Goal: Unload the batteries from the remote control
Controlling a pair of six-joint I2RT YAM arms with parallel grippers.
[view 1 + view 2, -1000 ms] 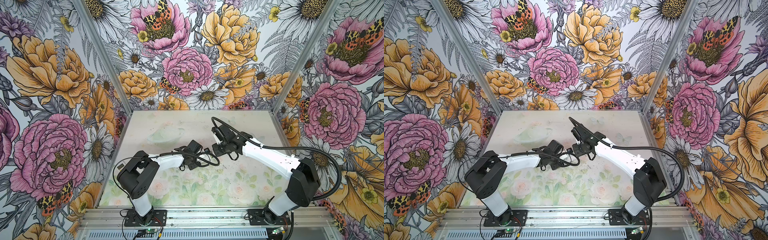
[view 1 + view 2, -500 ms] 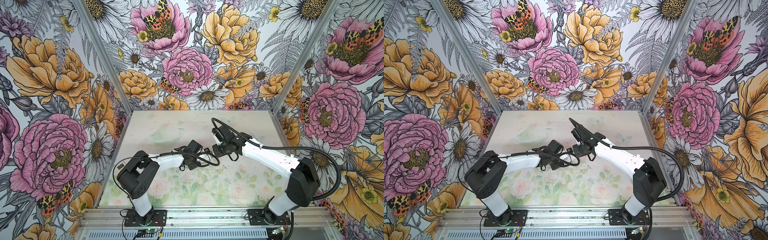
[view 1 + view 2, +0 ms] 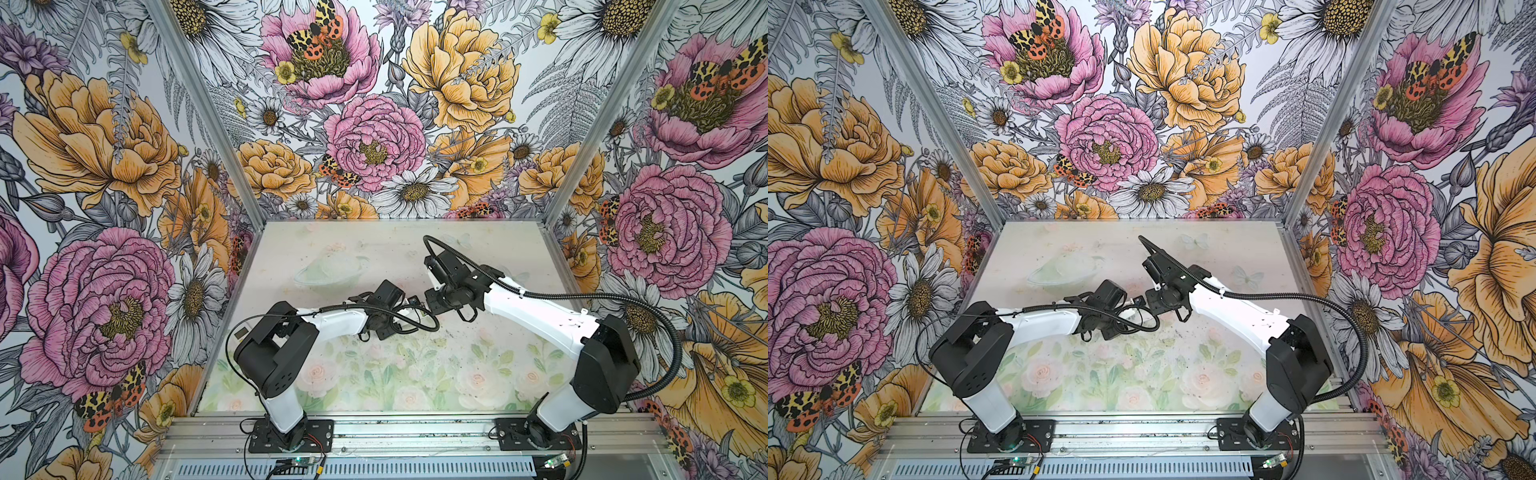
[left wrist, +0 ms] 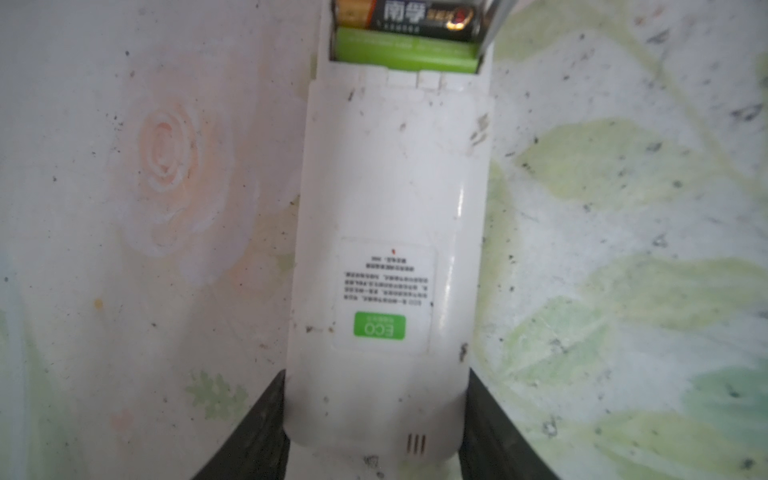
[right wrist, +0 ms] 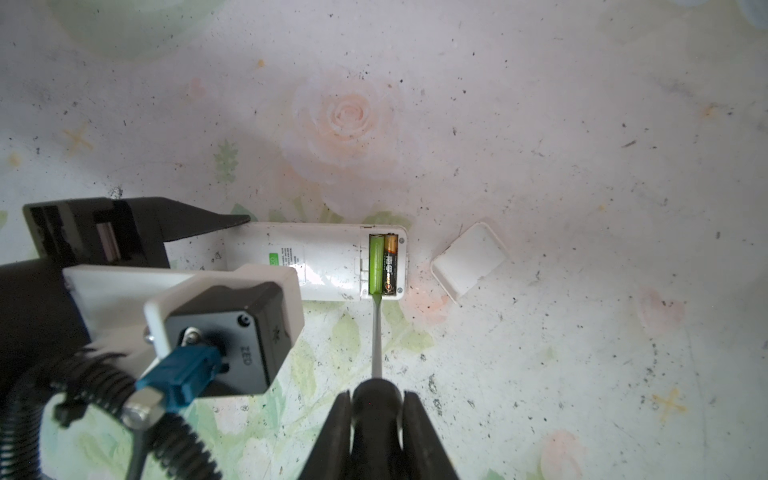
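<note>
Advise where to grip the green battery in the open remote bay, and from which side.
The green battery lies sunk between the bay wall and the black battery, so a side pinch likely fails. Grip the end at the screwdriver tip once raised, across its round body, from above.
</note>
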